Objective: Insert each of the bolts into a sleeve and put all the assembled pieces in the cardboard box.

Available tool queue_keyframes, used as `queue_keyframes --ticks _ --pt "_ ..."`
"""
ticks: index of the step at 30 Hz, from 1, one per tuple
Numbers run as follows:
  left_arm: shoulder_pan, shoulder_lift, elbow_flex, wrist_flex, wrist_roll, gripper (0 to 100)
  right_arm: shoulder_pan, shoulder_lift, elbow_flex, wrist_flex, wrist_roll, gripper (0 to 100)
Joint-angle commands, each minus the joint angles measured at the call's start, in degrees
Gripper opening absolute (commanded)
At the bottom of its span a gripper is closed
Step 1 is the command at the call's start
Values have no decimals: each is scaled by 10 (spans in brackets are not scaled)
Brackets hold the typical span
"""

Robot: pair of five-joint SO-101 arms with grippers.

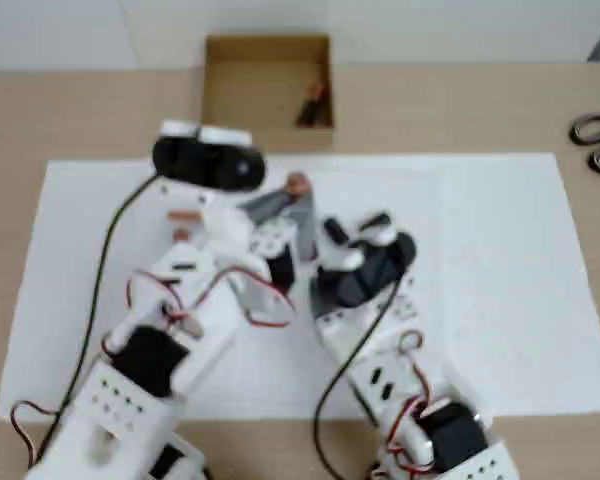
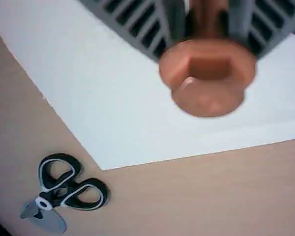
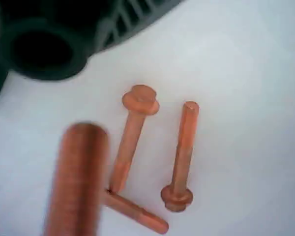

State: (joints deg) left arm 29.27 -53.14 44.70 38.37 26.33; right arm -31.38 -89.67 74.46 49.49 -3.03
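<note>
White paper (image 1: 500, 280) covers the table (image 1: 40, 110); left gripper (image 2: 206, 17) pinches a copper bolt (image 2: 206, 78), right gripper (image 3: 51, 34) clamps a black sleeve (image 3: 39, 51).

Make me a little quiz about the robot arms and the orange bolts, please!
1. True or false: the left tool grips a bolt.
2. How many loose bolts lie on the white paper in the right wrist view?
3. The scissors lie: A on the paper; B on the table beside the paper; C on top of a bolt.
Key: 1 true; 2 three; 3 B.
</note>
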Motion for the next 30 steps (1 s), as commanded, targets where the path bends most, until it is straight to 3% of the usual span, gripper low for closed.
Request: queue_keyframes --ticks 1,9,16,30 --pt "6 -21 4 -28 1 5 -2 -7 -4 -15 -8 4" --pt "16 -20 7 -27 1 5 -2 -7 -4 -15 -43 4" --pt "16 -20 61 -79 1 5 -10 -7 -4 -22 -42 4" --pt "40 -23 60 -57 3 5 -24 -7 -4 -27 -41 4"
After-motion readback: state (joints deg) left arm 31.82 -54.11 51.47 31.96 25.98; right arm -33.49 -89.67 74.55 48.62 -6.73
